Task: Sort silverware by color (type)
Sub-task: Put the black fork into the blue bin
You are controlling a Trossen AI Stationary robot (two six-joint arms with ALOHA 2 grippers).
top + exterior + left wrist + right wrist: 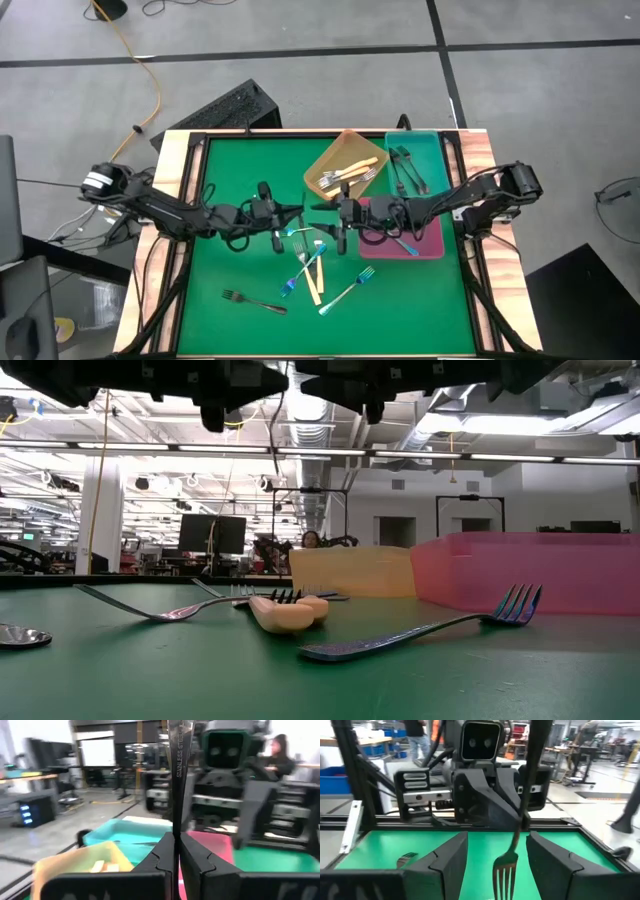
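My left gripper [298,210] and right gripper [330,212] meet tip to tip above the middle of the green table. My left gripper [176,840] is shut on a dark fork [179,765], which hangs tines down between the grippers. My right gripper [497,865] is open, with a finger on either side of the fork's tines [505,870], touching nothing. Several cream, blue and black forks [310,268] lie flat on the table near the front. In the low view both grippers [290,390] are high above them. My left gripper pinches the fork's handle [175,827] between its two fingers, which come level from the table's left side. The fork runs across the fingers, its handle end up and its tine end [505,870] down. It is lifted clear of the table.
An orange tray [330,150] with cream forks, a teal tray [432,160] with black forks and a pink tray [430,245] with a blue fork stand at the back right. A black fork [255,300] lies at the front left. A black frame edges the table.
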